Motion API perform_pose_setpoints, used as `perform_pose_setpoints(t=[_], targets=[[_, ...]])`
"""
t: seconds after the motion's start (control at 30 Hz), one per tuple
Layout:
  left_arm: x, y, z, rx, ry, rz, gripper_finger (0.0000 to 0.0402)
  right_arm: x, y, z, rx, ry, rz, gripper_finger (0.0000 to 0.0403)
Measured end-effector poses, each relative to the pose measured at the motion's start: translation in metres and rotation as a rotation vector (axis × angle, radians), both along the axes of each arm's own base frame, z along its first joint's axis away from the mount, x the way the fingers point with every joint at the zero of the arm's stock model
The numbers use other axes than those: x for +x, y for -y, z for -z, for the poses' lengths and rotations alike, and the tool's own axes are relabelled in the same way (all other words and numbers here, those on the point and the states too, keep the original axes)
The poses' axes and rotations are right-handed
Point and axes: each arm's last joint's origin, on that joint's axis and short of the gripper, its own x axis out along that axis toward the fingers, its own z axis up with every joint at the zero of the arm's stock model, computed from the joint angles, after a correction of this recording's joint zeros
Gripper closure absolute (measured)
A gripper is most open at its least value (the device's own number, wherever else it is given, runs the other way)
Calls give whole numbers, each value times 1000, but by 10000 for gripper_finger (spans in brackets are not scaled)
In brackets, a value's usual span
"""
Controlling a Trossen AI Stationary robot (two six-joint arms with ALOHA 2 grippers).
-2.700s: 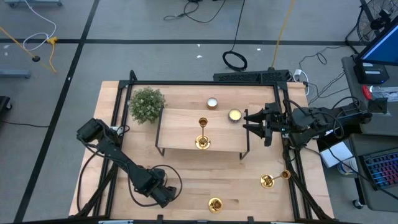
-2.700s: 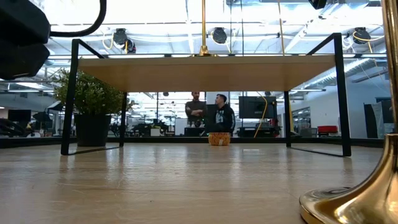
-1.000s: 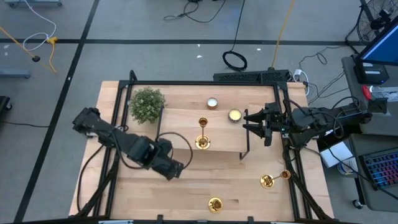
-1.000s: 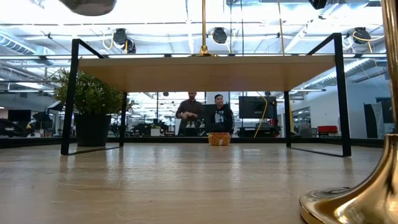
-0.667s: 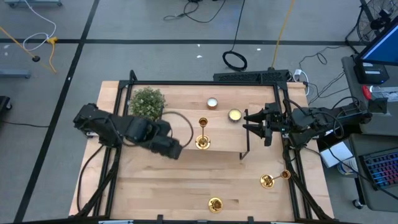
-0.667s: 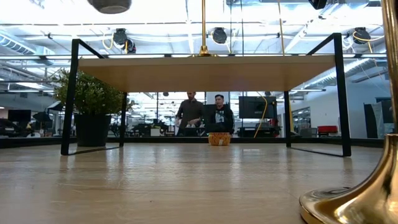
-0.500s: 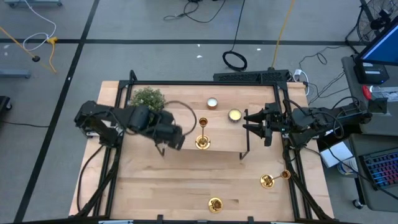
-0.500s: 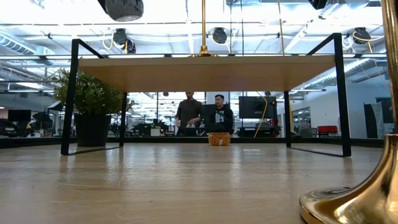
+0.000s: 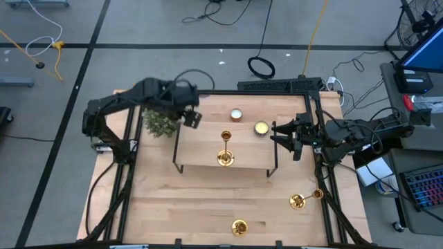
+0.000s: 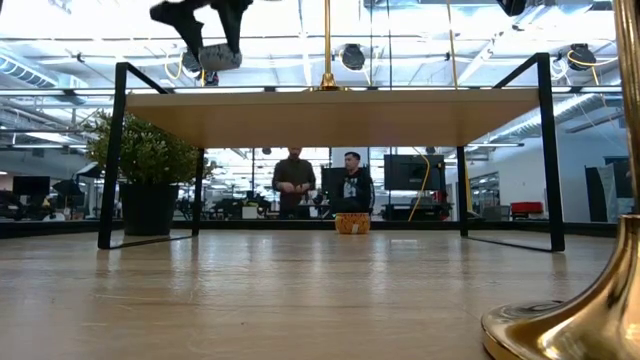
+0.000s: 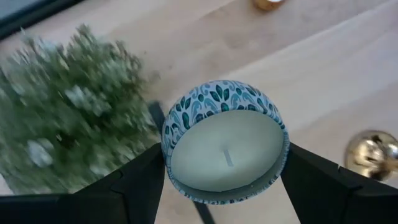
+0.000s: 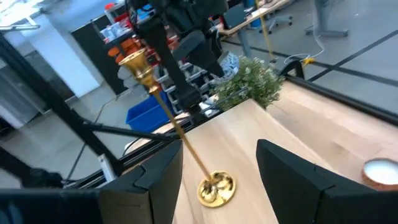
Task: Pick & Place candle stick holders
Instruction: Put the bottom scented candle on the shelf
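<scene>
One gold candle stick holder [image 9: 225, 148] stands upright on the wooden shelf [image 9: 208, 142]; its base [image 12: 216, 187] shows beyond my right gripper's fingers. A second holder [image 9: 239, 226] stands at the table's near edge, and its base [image 10: 570, 320] fills the low view's corner. A third holder [image 9: 304, 200] stands upright at the right. My left gripper [image 9: 192, 118] hangs over the shelf's far left corner, shut on a patterned tealight candle tin [image 11: 224, 149]. My right gripper [image 9: 280, 138] waits open at the shelf's right end, holding nothing. My left gripper pinches the candle tin between its two fingers, one on each opposite side of the round wall [image 11: 166, 149]. The fingers come from above, pointing steeply down. The tin hangs clear of shelf and table, its open wax top toward the wrist.
A bushy green plant [image 9: 160, 122] stands just left of my left gripper. Two more tealight candles [image 9: 237, 114] [image 9: 261, 128] sit near the shelf's far edge. The shelf's black frame legs [image 10: 112, 150] stand on the table. People stand in the room behind.
My left gripper has swung from the table's middle left toward the far edge and risen, picking up the candle tin and turning about. It now hangs beside the plant over the shelf's far left corner.
</scene>
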Motion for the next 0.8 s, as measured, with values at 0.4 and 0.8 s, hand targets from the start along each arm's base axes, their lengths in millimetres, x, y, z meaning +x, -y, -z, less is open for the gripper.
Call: perform_pose_setpoints(t=[0.4,0.8], targets=[[15,-75,21,-51,58,206,123,1,4,0,0,9,155,203],[58,-86,64,-167,27,450,118,22,-2,13,16,-53,163,203]])
